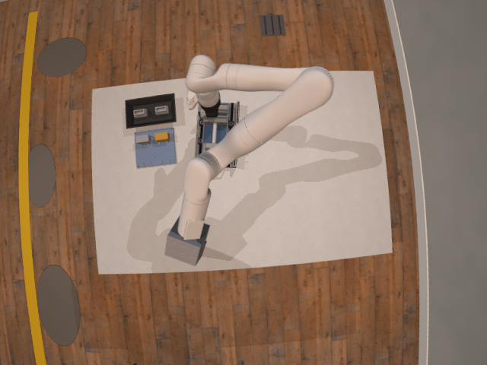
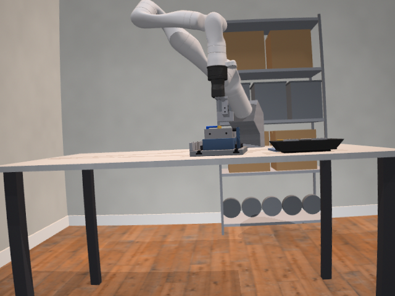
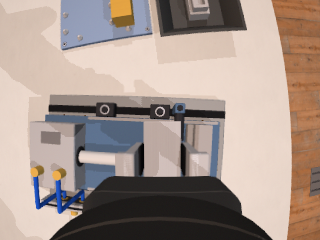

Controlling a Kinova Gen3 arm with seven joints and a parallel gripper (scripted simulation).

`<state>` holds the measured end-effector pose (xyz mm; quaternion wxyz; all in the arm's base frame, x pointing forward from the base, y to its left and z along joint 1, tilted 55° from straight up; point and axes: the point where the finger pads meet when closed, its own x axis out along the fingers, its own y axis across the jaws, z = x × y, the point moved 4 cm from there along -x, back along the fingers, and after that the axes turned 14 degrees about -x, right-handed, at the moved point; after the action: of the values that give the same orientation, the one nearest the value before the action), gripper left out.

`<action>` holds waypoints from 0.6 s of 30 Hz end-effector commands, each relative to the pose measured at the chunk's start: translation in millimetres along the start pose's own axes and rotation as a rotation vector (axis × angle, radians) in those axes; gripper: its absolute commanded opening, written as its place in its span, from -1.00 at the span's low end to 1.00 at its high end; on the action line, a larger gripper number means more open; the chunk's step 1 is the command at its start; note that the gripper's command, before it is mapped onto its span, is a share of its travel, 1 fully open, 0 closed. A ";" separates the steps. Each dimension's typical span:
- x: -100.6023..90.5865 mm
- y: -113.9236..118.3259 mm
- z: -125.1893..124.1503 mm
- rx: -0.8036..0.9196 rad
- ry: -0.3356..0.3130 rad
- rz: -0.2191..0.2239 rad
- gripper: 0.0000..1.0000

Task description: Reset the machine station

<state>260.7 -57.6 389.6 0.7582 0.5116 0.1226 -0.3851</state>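
- Now your gripper [image 3: 162, 160] is clenched on a gray aluminum blank [image 3: 162, 148], hanging above the vise [image 3: 200, 115].
- Two finished parts [image 1: 151, 111] lie in your outfeed tray [image 1: 130, 104].

Two finished parts [image 1: 140, 112] [image 1: 161, 109] lie in one black outfeed tray [image 1: 150, 123]. One infeed plate [image 1: 155, 157] carries two blanks — one gray aluminum blank [image 1: 141, 138] and one yellow brass blank [image 1: 161, 136]. A third blank [image 3: 162, 150], gray, sits between the fingers of the single hand [image 3: 162, 160] — above one vise [image 3: 127, 154]. One table [image 2: 127, 157], one arm [image 1: 251, 122], one shelf rack [image 2: 321, 47] behind with five dark discs low down.
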 end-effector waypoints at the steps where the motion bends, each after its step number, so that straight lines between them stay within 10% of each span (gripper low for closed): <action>1: -4.1 5.6 12.2 0.035 0.013 0.013 -1.00; 18: -3.6 10.1 33.9 0.044 0.014 0.012 -1.00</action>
<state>258.7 -83.4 412.6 0.7489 0.5295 0.1173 -0.3808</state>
